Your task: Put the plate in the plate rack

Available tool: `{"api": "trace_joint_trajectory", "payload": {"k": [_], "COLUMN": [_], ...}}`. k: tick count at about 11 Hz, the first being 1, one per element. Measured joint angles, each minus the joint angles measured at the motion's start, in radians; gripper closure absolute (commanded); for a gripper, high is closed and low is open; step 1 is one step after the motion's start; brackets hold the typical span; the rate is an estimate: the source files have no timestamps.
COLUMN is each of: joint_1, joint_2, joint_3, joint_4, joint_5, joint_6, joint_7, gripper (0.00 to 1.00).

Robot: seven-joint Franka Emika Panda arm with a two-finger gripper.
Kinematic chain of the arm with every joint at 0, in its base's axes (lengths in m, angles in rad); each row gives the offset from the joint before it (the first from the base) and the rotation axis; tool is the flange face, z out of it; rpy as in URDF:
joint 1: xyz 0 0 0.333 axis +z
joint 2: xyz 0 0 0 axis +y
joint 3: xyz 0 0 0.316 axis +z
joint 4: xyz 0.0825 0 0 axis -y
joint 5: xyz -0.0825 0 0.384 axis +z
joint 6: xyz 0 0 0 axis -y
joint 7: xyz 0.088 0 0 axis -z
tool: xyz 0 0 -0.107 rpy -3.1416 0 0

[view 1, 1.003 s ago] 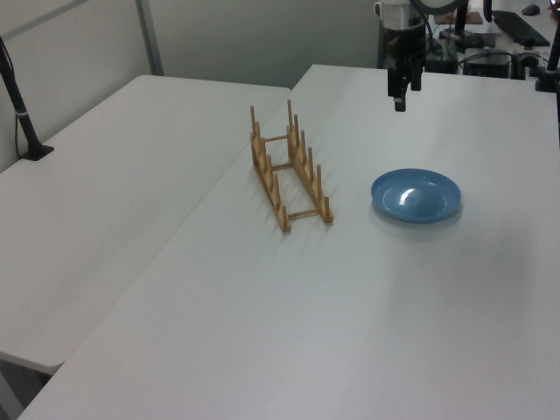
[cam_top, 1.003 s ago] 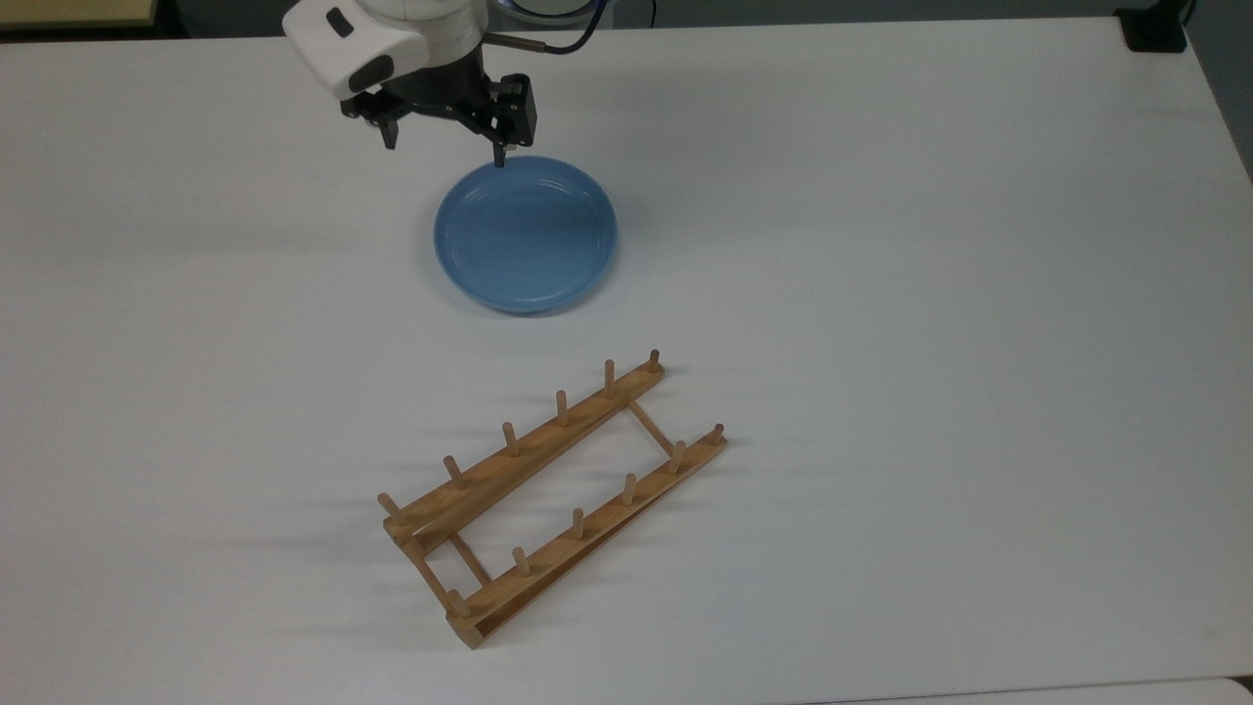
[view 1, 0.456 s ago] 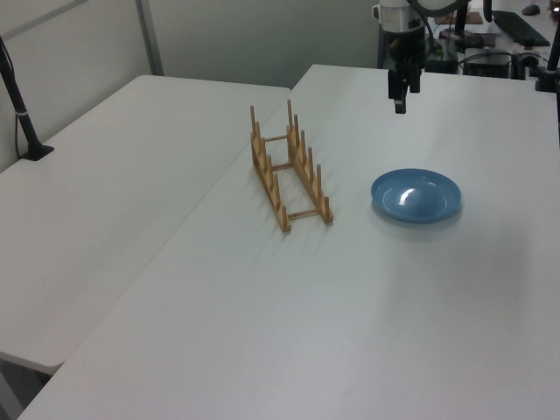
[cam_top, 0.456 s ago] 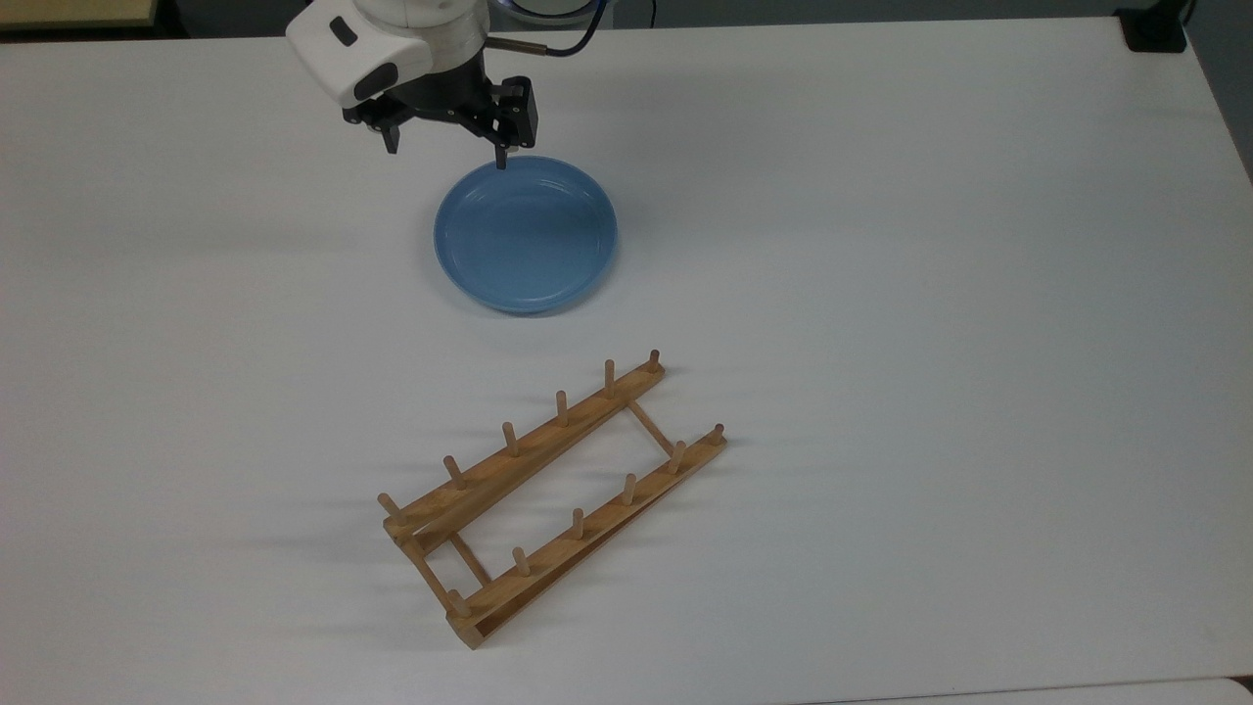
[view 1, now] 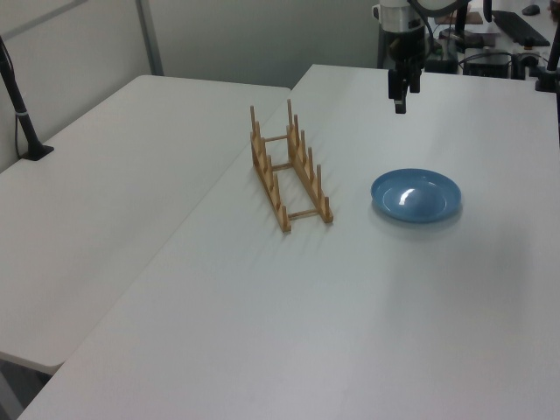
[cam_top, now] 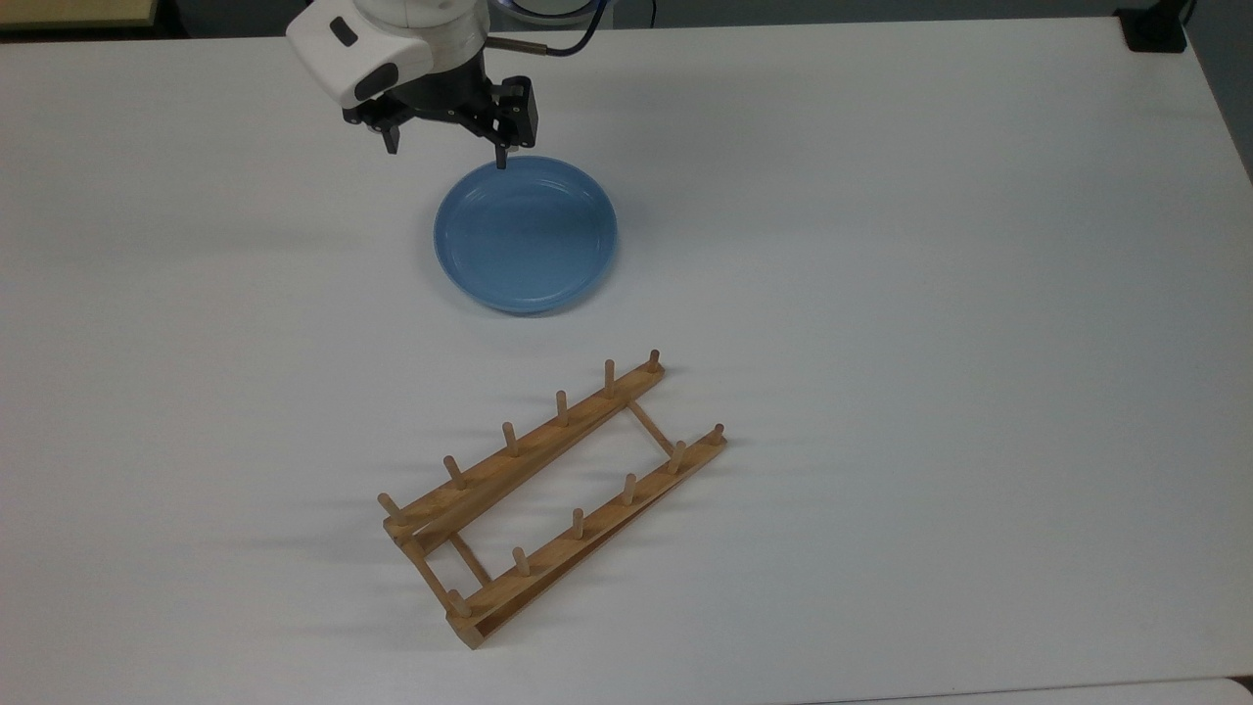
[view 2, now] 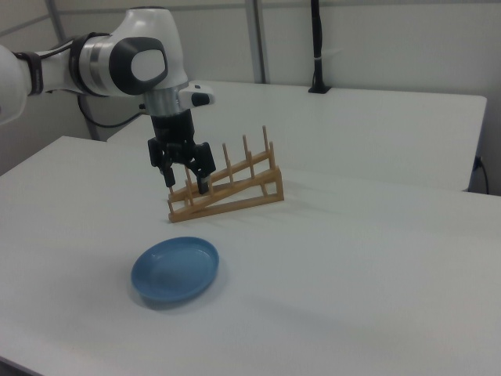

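On the white table (cam_top: pixel 930 294), your gripper (cam_top: pixel 445 152) hangs in the air above the far edge of the plate (cam_top: pixel 526 235), its two fingers spread wide and holding nothing. The light-blue plate lies flat on the tabletop, untouched; in the right view the gripper (view 2: pixel 185 180) stands well clear above the plate (view 2: pixel 174 271). The plate rack (cam_top: pixel 553 494) sits empty, well apart from the plate toward the top view's bottom edge, pegs upright. By the look of things, you are at the very start: the arm is holding still, and the descent, the grasp on the rim, the carry and the slotting between pegs all remain to be done.
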Motion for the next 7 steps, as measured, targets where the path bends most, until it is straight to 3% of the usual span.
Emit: {"api": "trace_joint_trajectory", "payload": {"k": [7], "joint_1": [0.000], "joint_2": [0.003], "joint_3": [0.000], "joint_4": [-0.001], "joint_5": [0.000], "joint_6": [0.000], "joint_7": [-0.033], "gripper": [0.00]}}
